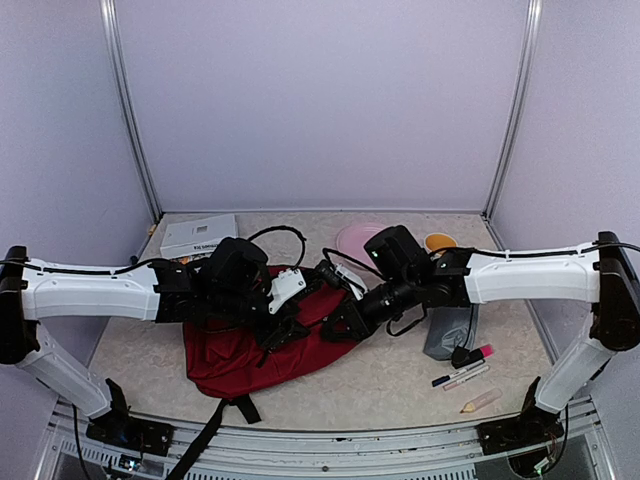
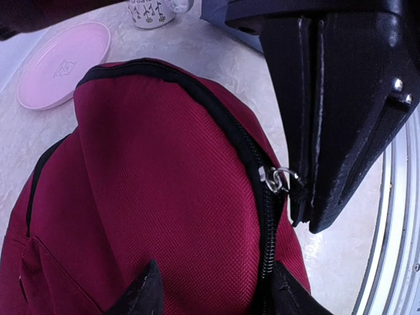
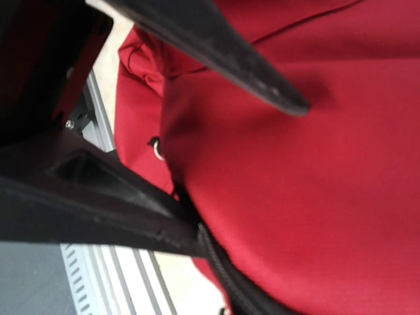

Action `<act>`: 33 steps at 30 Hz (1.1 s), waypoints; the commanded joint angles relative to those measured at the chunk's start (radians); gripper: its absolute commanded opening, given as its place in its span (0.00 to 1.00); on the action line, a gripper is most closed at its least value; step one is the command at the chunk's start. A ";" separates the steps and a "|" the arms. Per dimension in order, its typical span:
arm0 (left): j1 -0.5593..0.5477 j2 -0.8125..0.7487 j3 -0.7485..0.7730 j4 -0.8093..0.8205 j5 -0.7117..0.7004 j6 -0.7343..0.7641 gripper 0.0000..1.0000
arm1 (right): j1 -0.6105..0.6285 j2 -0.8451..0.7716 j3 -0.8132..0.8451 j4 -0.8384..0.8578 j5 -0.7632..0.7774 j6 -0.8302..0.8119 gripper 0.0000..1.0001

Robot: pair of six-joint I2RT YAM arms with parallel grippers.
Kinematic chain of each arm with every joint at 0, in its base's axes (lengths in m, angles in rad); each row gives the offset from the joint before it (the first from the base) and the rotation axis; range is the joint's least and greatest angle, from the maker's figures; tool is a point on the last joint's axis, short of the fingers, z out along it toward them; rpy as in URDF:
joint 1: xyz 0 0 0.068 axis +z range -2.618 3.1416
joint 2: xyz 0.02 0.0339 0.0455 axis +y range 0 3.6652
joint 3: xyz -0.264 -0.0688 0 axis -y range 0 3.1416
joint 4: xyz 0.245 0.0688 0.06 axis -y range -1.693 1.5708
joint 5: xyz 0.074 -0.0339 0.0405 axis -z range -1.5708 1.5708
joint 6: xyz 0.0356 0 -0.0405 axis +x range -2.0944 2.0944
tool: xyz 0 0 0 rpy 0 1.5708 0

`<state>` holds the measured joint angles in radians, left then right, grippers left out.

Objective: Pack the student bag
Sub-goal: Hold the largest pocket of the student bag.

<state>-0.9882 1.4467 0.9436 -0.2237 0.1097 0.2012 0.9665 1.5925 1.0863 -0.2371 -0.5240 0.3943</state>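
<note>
From above, you have the student bag (image 1: 235,355) lying flat on the desk (image 1: 400,385), near the middle of its front half, with a black strap (image 1: 213,432) trailing over the near edge. Both arms reach in over it. Your left fingers (image 1: 283,330) and right fingers (image 1: 345,318) come together above its upper right part. Behind the bag sit a white box (image 1: 198,235), a pink plate (image 1: 355,240) and a mug. To the right lie a grey pouch (image 1: 450,335) and some pens (image 1: 462,376). In your left wrist view the left fingers stand apart, with red fabric and the black zip between the tips and nothing clamped. Facing them, the right fingers are pressed together, their tips touching the metal zip pull (image 2: 277,178). You cannot tell whether they pinch its tab. In your right wrist view red fabric fills most of the frame, and blurred dark finger parts cross it.
</note>
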 commanded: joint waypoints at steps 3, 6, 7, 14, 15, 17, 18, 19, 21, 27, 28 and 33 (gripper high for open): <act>-0.004 -0.034 0.031 0.046 0.185 0.023 0.61 | 0.013 -0.042 -0.004 -0.037 0.024 -0.016 0.00; -0.002 -0.075 -0.001 0.105 0.233 -0.002 0.64 | 0.014 -0.060 -0.022 -0.046 0.033 -0.015 0.00; 0.000 -0.075 -0.008 0.121 0.190 -0.018 0.62 | 0.013 -0.066 -0.035 -0.036 0.033 -0.009 0.00; -0.004 0.082 0.105 -0.027 0.064 -0.030 0.53 | 0.014 -0.068 -0.042 -0.021 0.038 0.003 0.00; -0.008 0.099 0.113 -0.039 0.064 -0.029 0.53 | 0.013 -0.067 -0.042 -0.022 0.042 0.005 0.00; -0.010 0.118 0.117 -0.046 0.065 -0.034 0.53 | 0.014 -0.066 -0.041 -0.024 0.048 0.006 0.00; -0.010 0.121 0.114 -0.043 0.060 -0.035 0.53 | 0.014 -0.068 -0.042 -0.024 0.049 0.006 0.00; -0.010 0.125 0.108 -0.041 0.048 -0.035 0.53 | 0.013 -0.070 -0.044 -0.023 0.050 0.007 0.00; -0.010 0.133 0.106 -0.043 0.007 -0.036 0.50 | 0.013 -0.074 -0.046 -0.023 0.050 0.008 0.00; -0.010 0.156 0.119 -0.054 -0.129 -0.041 0.37 | 0.014 -0.094 -0.051 -0.022 0.058 0.005 0.00; -0.010 0.159 0.119 -0.057 -0.139 -0.041 0.32 | 0.013 -0.098 -0.052 -0.025 0.063 0.006 0.00; -0.014 0.131 0.105 -0.054 -0.140 -0.030 0.02 | -0.011 -0.126 -0.064 -0.061 0.112 0.023 0.00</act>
<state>-1.0122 1.5791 1.0492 -0.2352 0.0563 0.1753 0.9638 1.5417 1.0336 -0.2890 -0.4191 0.4274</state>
